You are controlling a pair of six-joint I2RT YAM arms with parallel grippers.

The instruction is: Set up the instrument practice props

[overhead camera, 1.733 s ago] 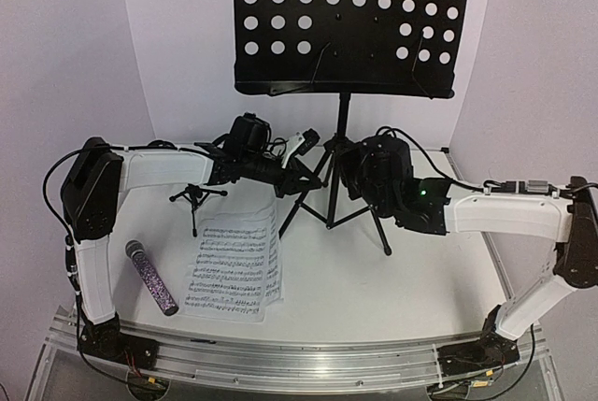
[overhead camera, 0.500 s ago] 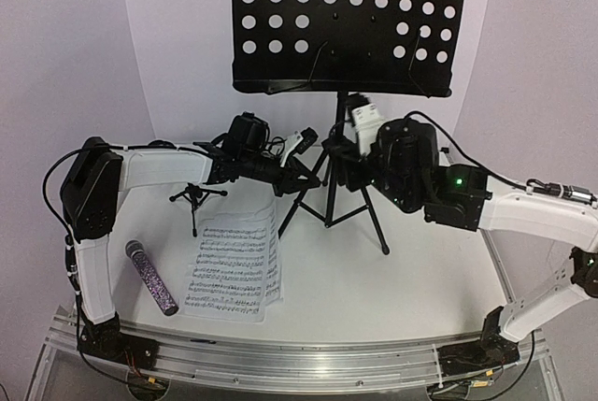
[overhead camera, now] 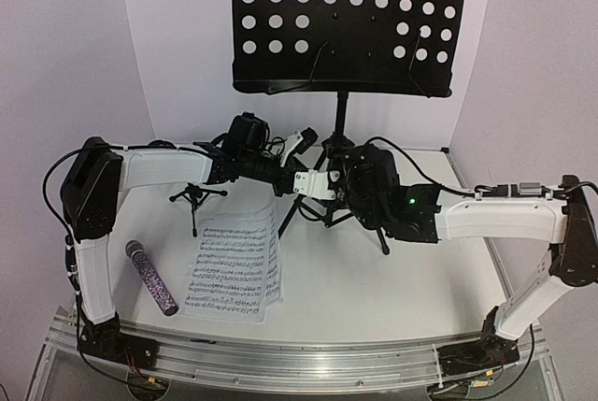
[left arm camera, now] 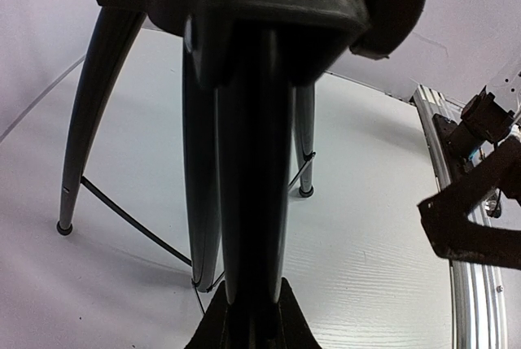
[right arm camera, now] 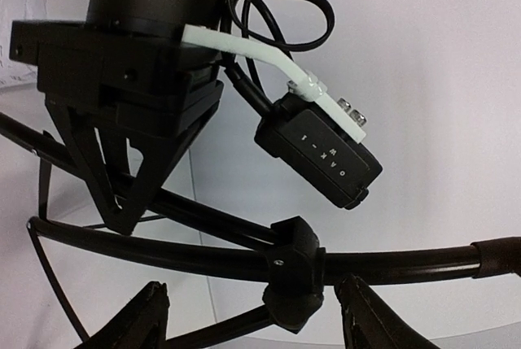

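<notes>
The black music stand stands upright at the far middle of the counter, with its perforated tray on a thin pole and its tripod legs spread. White sheet-music pages lie flat near its left legs (printed side up). Further left, the purple glitter microphone lies on its side, silver mesh head pointing far. The small black mic stand stands beyond the pages' far-left corner.
</notes>
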